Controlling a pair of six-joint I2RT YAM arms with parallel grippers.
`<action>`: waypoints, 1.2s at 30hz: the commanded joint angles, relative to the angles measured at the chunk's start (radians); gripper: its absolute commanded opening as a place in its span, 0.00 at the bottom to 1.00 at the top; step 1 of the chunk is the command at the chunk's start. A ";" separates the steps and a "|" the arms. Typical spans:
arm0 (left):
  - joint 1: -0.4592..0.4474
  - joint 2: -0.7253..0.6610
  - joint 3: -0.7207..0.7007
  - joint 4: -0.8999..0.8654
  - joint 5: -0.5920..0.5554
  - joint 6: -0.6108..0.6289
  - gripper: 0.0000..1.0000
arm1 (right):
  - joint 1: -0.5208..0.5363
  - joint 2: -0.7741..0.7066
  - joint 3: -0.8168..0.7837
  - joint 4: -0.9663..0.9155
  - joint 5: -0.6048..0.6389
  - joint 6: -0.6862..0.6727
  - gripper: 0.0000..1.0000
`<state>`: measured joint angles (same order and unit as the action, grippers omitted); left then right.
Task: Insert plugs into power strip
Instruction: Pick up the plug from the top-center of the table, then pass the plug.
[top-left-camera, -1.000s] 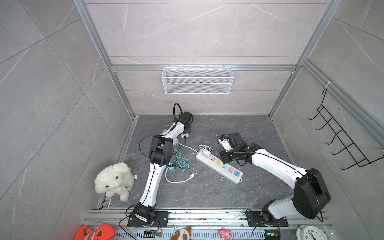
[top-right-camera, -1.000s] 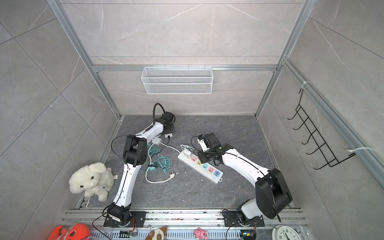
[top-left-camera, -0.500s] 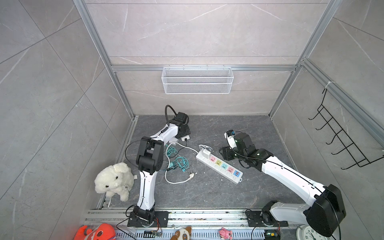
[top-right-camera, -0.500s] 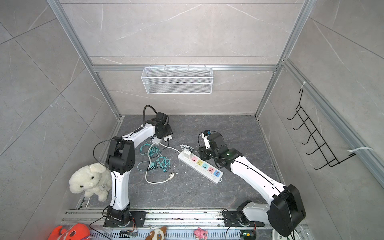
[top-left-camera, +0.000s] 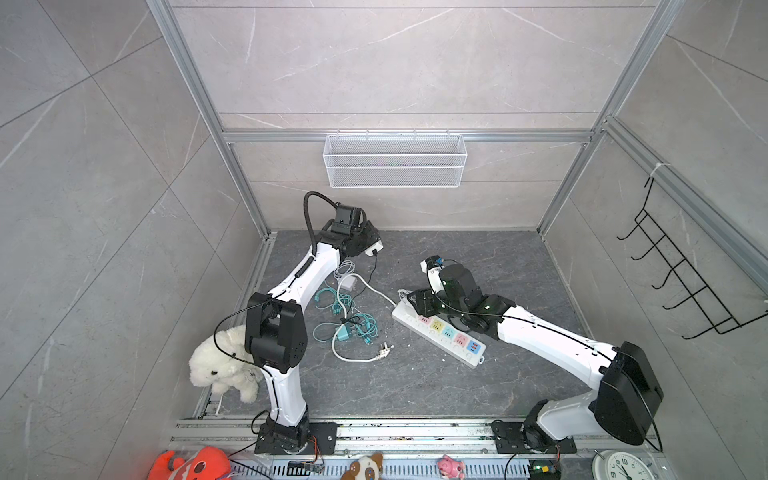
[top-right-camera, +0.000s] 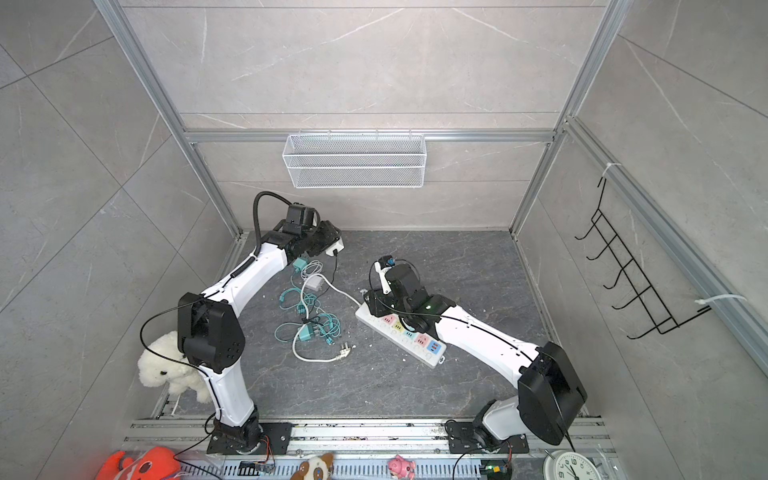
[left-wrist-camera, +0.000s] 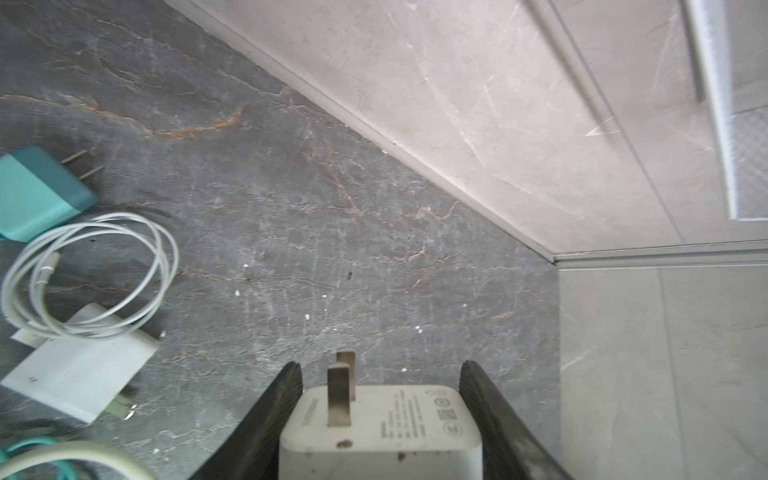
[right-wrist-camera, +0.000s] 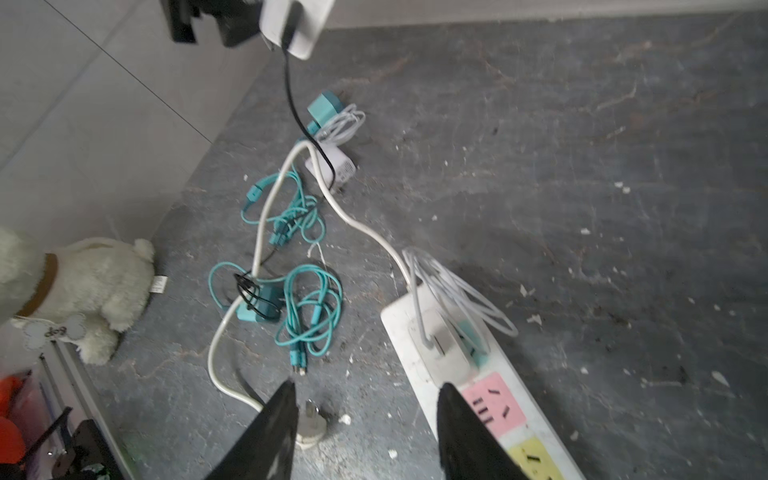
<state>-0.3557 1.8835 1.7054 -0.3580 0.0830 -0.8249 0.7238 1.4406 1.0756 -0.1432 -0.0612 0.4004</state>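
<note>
Our left end effector (left-wrist-camera: 380, 368) pinches white plug (left-wrist-camera: 380, 432) near surface's (left-wrist-camera: 291, 208) back edge; right end effector (right-wrist-camera: 368, 384) open, empty, by power strip (right-wrist-camera: 496, 401). We fear black cable (right-wrist-camera: 293, 104) snags, tips plug.

My left jaws pinch one white plug (left-wrist-camera: 380, 432), prongs outward. A second white plug (right-wrist-camera: 440, 345) sits in the end socket of the diagonal power strip (top-left-camera: 449, 332). A third white plug (left-wrist-camera: 83, 374), a teal plug (left-wrist-camera: 37, 193) and another teal plug (right-wrist-camera: 259, 309) lie loose.

Top views look down on everything; wrist cameras hover above floor (left-wrist-camera: 291, 249).
</note>
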 joint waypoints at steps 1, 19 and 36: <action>-0.011 -0.078 0.051 0.134 0.009 -0.051 0.27 | 0.005 0.022 0.052 0.065 -0.016 0.009 0.56; -0.029 -0.175 0.178 0.223 0.012 0.139 0.27 | 0.027 0.011 0.084 0.137 -0.042 -0.028 0.57; -0.037 -0.336 -0.197 0.352 0.030 0.123 0.27 | 0.029 -0.080 -0.001 0.127 -0.016 -0.025 0.57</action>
<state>-0.3859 1.5738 1.5707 -0.0845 0.1070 -0.6708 0.7479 1.3922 1.0935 -0.0185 -0.0933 0.3889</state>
